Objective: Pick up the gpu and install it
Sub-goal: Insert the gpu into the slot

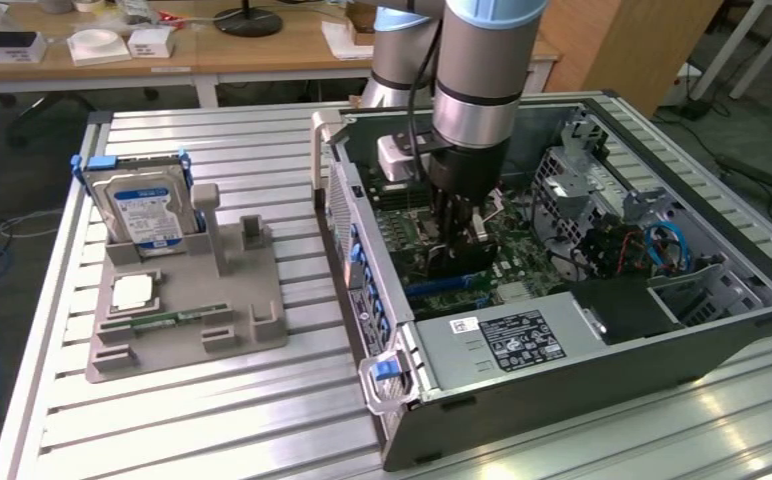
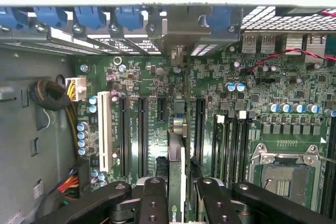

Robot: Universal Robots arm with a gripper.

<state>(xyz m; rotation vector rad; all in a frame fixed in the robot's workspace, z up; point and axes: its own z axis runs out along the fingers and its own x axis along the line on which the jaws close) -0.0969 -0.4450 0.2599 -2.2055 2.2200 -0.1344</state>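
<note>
A: What do we have, largest first?

B: We see the table (image 1: 226, 430) carrying the open computer case (image 1: 586, 350), with the arm (image 1: 486, 60) reaching down into the case. Outside the case, on the exterior view's left, a grey holder (image 1: 199, 345) keeps the hard drive (image 1: 143, 210) upright.

A: And inside the case?

B: The motherboard (image 2: 273, 103) covers the case floor. Above it the gripper (image 2: 178, 190) is closed narrow on the gpu (image 2: 176, 156), its 2 fingers (image 2: 153, 192) pressing the card's flat faces. The gpu stands on edge in the middle of the case, running toward the case wall lined with blue clips (image 2: 89, 17). We cannot tell whether its lower edge touches a slot.

A: How do we expect it to handle?

B: We judge it light, stiff and thin, but fragile, with bare parts and an edge connector that dislikes twisting. Holding it by the 2 faces near the upper edge, as here, looks like the sound place. A tilted card would likely bind.

A: What does each view give us?

B: The exterior view gives us the case's place on the table, the holder, and how upright the arm stands. The wrist view gives us the card edge-on, the long black slots (image 2: 140, 129) beside it and the white slot (image 2: 104, 129) further off.
</note>
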